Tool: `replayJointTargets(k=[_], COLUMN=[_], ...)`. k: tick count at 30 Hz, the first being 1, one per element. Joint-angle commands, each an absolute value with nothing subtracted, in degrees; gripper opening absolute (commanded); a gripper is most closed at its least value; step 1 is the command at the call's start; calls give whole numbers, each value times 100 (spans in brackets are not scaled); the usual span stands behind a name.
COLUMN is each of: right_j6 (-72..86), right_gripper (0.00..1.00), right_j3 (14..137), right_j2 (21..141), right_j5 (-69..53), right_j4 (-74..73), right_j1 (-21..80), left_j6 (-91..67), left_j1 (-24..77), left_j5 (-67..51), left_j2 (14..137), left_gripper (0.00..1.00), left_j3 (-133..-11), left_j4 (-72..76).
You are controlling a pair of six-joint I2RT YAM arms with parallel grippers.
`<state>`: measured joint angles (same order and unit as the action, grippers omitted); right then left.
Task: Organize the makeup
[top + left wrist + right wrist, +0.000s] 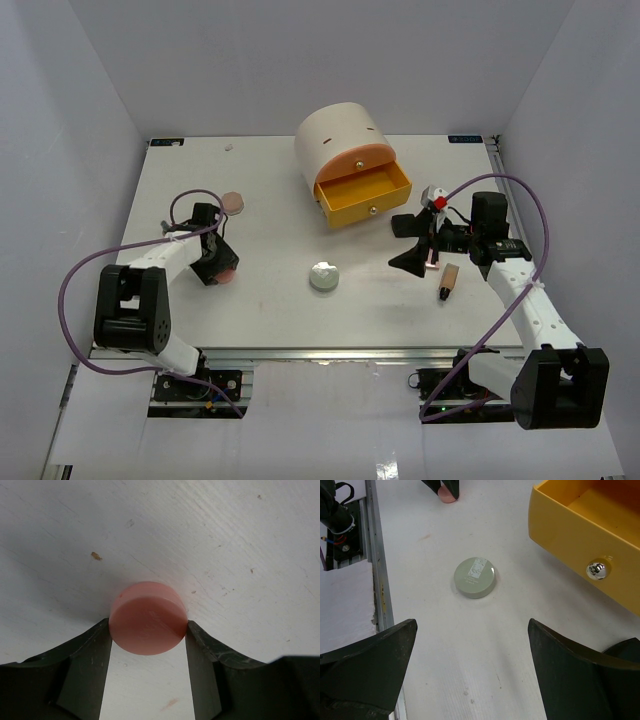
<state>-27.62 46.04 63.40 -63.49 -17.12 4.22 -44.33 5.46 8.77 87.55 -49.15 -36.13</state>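
Observation:
A pink disc [147,617] lies on the white table, and my left gripper [148,625] is shut on it, one black finger against each side. From above, that disc [229,274] and the left gripper [216,266] are at the left of the table. A second pink disc [232,202] lies farther back. The silver-white round compact [324,276] sits mid-table; in the right wrist view this compact [475,577] lies ahead of my open, empty right gripper [472,625]. The right gripper [410,246] hovers at the right, with a tan tube [448,281] beside it.
The cream drum [340,140] stands at the back, its yellow-orange drawer [362,190] pulled open and showing nothing inside. That drawer [580,525] is close to the right gripper's right finger. A small pink flat item [432,259] lies under the right wrist.

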Motion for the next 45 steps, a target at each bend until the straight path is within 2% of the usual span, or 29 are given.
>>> replayJointTargets(k=[1, 6, 12, 20, 25, 30, 36, 38, 41, 45], right_j6=[-2809, -2832, -2848, -2883, -2899, -2909, -2917, -2918, -2918, -2924], right_gripper=[98, 98, 98, 98, 98, 98, 98, 98, 98, 98], right_j3=[4609, 4604, 4566, 4544, 4535, 4526, 4526, 4519, 4526, 4518], right_j2=[6328, 6363, 6390, 6513, 6497, 6530, 6530, 6530, 6532, 6554], right_j5=[-6559, -6644, -6745, -6864, -6864, -6897, -6883, -6873, -6864, -6781], right_j4=[-1758, -1765, -1754, -1749, -1758, -1758, -1758, -1758, -1760, -1758], right_j1=[316, 193, -138, -211, -227, -237, -254, -266, -290, -329], left_j6=[-4258, -3768, -3050, -2391, -2212, -2041, -1888, -1842, -1788, -1698], left_j1=[821, 1972, 3316, 4323, 4574, 4634, 4657, 4668, 4677, 4682], left_j5=[505, 452, 940, 2064, 2636, 2986, 3049, 2953, 2772, 2346], left_j2=[8178, 7646, 7776, 9085, 9760, 10215, 10472, 10484, 10438, 10320], left_gripper=[10, 0, 0, 0, 6, 25, 71, 82, 89, 93], left_j3=[-5198, -5877, -6792, -8533, -9276, -9712, -9952, -9984, -10002, -9957], left_j4=[-3438, -3176, -2603, -2584, -2591, -2617, -2651, -2693, -2749, -2780])
